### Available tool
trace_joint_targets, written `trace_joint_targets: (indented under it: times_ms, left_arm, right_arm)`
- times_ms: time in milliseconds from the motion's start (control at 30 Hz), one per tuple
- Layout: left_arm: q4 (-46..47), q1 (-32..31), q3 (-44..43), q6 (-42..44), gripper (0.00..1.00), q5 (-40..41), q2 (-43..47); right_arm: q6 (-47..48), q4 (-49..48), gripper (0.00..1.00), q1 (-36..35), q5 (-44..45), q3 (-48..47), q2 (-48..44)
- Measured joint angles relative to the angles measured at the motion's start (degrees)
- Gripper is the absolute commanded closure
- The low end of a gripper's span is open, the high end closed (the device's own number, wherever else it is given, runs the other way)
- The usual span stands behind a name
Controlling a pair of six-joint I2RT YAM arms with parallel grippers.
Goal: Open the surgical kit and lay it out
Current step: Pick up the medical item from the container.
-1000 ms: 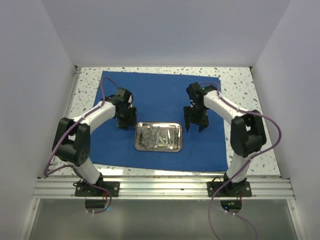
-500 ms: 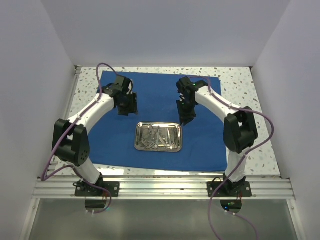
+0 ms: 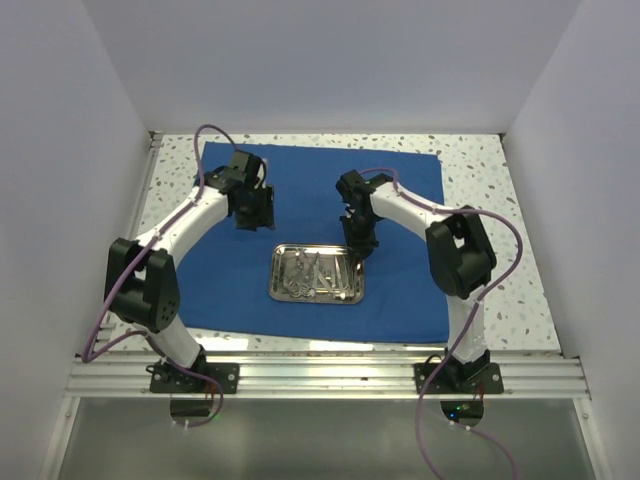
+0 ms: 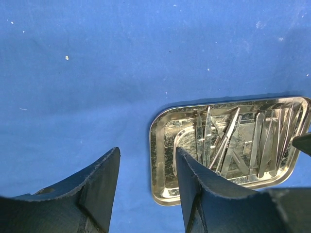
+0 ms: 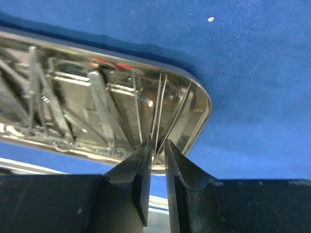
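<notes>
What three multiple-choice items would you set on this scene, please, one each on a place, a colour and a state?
1. Where is the shiny rectangular steel tray relative to the large rectangular cloth sheet?
A) lying on top of it
B) hidden under it
C) wrapped inside it

2. What colour is the cloth sheet?
A) green
B) white
C) royal blue

3. How is the left gripper?
A) shut on the tray
B) open and empty
C) shut on the cloth sheet

Key:
1 A: the top view shows the whole tray with cloth all round it.
2 C: every view shows the sheet as royal blue.
3 B: in the left wrist view its jaws stand apart, with only cloth and the tray's end behind the gap.
</notes>
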State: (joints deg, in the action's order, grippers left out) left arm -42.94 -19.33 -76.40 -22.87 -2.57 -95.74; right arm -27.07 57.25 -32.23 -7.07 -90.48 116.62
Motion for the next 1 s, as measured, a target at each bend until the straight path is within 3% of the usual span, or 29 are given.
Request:
trace_joint_targets:
  times_ms: [367,533,667,1000]
  left_arm:
    - [0.0,-4.1,0.0,-0.9,0.47,0.6,0.0]
    - [-0.2,-6.8,-0.3,-3.1,0.48,1.4,0.0]
    - [-1.2,-7.9,-2.6,-4.8,0.48,2.3,0.0]
    - [-2.6,-12.6,-11.3,-6.8,0.5,6.2,-4.2]
  right_arm:
    - [-0.1,-3.0,0.73,0.0,1.4,3.0,1.6]
    - [-0.1,-6.7,0.83,-0.2,1.2,4.3,1.8]
    - [-0.1,-7.5,1.0,0.0,0.6,5.1,1.6]
    - [1.1,-8.9,1.0,0.0,2.8,7.0,-1.4]
